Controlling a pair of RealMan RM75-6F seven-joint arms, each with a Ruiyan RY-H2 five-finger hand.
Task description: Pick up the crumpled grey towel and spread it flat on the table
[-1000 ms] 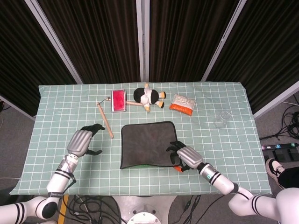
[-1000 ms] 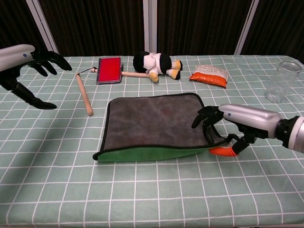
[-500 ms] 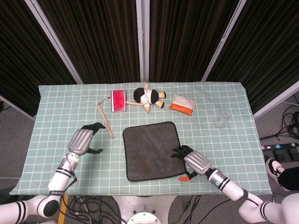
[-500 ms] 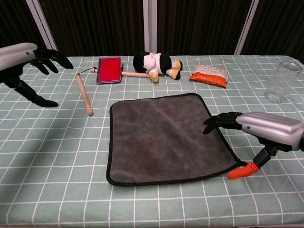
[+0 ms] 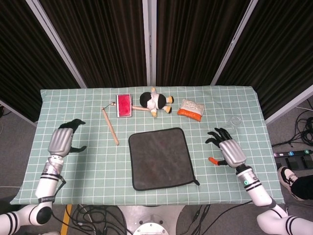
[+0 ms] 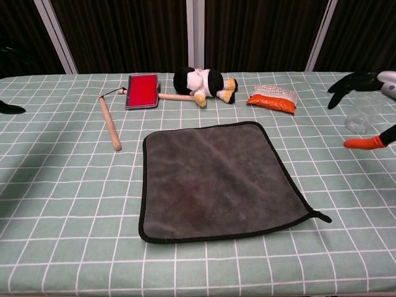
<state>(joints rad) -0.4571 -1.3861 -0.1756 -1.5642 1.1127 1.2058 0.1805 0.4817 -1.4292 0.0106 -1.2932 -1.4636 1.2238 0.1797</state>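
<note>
The grey towel (image 5: pixel 161 157) lies spread flat in the middle of the table, black-edged, a small loop at its near right corner; it also fills the centre of the chest view (image 6: pixel 216 179). My left hand (image 5: pixel 62 140) hovers well to its left, fingers apart, holding nothing. My right hand (image 5: pixel 226 149) is off to the towel's right, fingers spread, empty. In the chest view only the right hand's fingers (image 6: pixel 359 80) show at the right edge, and a dark tip of the left hand (image 6: pixel 9 108) at the left edge.
Along the far side lie a wooden stick (image 5: pixel 110 127), a flat red case (image 5: pixel 124 105), a plush doll (image 5: pixel 155 102) and an orange-white packet (image 5: pixel 190 109). A clear glass jar (image 5: pixel 234 123) stands just beyond my right hand. The checked green cloth (image 5: pixel 98 171) covers the table.
The towel's folded near edge was laid out, so it now lies flat. My right hand let go and drew off right; my left hand moved further left.
</note>
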